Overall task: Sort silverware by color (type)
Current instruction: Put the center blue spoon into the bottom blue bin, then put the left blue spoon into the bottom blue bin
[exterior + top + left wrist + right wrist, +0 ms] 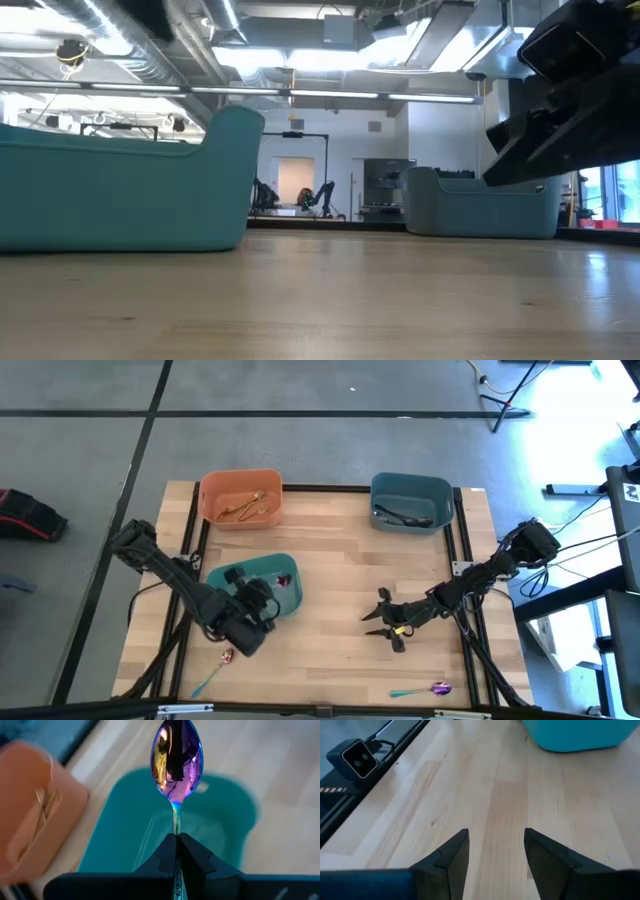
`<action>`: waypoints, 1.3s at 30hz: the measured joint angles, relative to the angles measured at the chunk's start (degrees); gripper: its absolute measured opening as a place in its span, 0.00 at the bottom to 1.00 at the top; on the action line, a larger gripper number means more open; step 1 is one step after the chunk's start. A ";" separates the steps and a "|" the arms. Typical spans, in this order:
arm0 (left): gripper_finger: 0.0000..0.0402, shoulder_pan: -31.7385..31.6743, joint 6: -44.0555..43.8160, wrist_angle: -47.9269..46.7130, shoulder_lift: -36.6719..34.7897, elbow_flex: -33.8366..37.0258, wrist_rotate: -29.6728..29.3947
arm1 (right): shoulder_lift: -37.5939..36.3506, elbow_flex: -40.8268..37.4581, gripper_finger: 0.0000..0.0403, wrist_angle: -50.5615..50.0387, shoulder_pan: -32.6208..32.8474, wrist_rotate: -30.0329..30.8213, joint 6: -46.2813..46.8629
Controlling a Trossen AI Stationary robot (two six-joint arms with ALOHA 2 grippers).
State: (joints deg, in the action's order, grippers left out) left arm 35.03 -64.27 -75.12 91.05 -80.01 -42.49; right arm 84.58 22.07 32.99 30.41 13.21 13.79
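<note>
iridescent spoon (177,765) pinched by its handle in left gripper (177,851) over teal bin (290,603) near table's (330,570) left edge, right gripper (496,851) part open, empty, over bare wood

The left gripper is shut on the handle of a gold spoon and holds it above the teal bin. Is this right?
Not quite. The spoon is iridescent purple-pink, not gold, as the left wrist view shows. The left gripper is indeed shut on its handle, above the teal bin.

Grey floor (90,470), black tape lines, bright ceiling lights (300,60)
</note>
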 joint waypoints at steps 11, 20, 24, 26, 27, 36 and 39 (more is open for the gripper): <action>0.02 -6.22 11.41 17.61 -3.83 20.65 12.93 | 0.00 0.01 0.44 -0.09 -0.07 1.35 -5.29; 0.02 -8.50 17.97 33.53 -3.68 32.17 19.55 | 0.00 0.01 0.44 0.06 -0.07 3.82 -6.50; 0.02 -8.55 17.86 36.03 -3.68 34.77 20.64 | 0.00 0.01 0.44 0.07 -0.07 3.89 -6.50; 0.02 -8.55 17.15 36.65 -3.68 35.39 20.72 | 0.00 0.01 0.44 0.04 -0.07 3.90 -6.50; 0.02 -8.58 17.02 36.69 -3.68 35.49 20.81 | 0.00 0.01 0.44 0.02 -0.07 3.90 -6.48; 0.22 -10.90 19.68 35.58 -3.68 33.44 25.22 | 0.00 0.01 0.44 0.00 -0.07 3.98 -6.43; 0.27 -11.02 19.87 32.49 -3.68 30.17 25.52 | 0.00 0.01 0.44 0.02 -0.07 4.38 -6.43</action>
State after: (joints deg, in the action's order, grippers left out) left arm 24.01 -44.40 -42.63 87.37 -49.84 -16.97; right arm 84.58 22.09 33.01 30.35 17.58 7.35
